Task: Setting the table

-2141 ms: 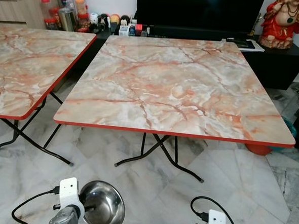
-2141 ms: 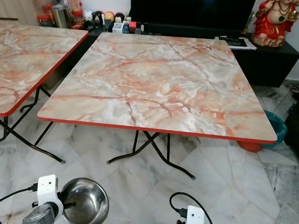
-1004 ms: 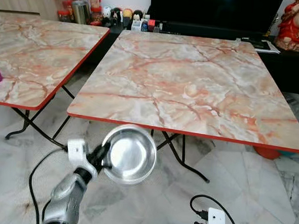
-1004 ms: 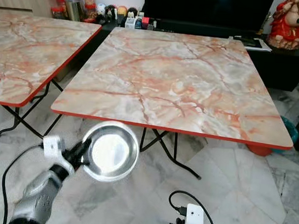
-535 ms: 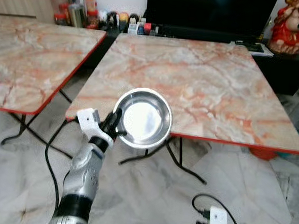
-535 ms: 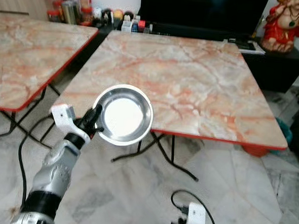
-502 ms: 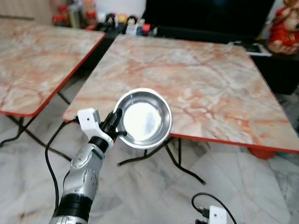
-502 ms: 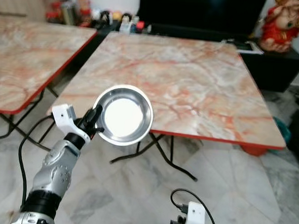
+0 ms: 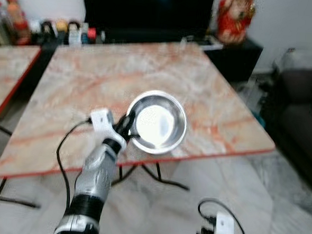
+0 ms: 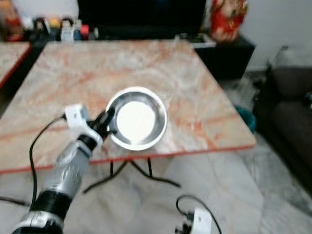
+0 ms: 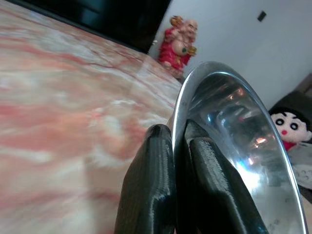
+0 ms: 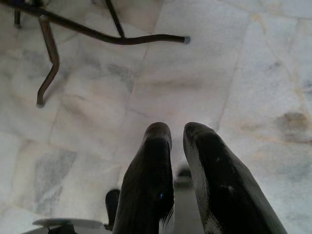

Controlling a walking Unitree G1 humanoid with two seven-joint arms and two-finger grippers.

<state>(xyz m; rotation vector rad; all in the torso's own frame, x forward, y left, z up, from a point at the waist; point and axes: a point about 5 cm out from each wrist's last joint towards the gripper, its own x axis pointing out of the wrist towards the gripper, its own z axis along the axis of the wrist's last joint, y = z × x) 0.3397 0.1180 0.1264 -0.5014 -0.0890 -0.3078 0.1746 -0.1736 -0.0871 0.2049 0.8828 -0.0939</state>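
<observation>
Steel bowl (image 9: 156, 122): sitting at centre of frame in the left eye view, tilted so its hollow faces the camera, hanging over the near part of the marble-patterned table (image 9: 94, 81), just inside the red front edge; not yet resting on it, as far as can be judged.

Left gripper (image 9: 124, 130): pinching the bowl's rim at the bowl's left side; in the left wrist view, black fingers (image 11: 151, 190) pressing together with the thin steel wall between them.

Right gripper (image 12: 176, 146): hanging idle at lower right of the frame, pointing down at pale floor tiles (image 12: 253, 73), fingers lying nearly together with nothing between them.

Surroundings: dark television (image 9: 146, 13) filling upper centre; red figurine (image 9: 235, 13) standing at upper right; dark sofa (image 9: 300, 104) lying along the right edge; second table (image 9: 4, 81) showing at far left.

Handling note, as judgement: levelling the bowl before lowering, setting its base flat well inside the edge, spreading the fingers only once the bowl is bearing on the top. Risk: thin rim slipping or bowl tipping off the front edge.
</observation>
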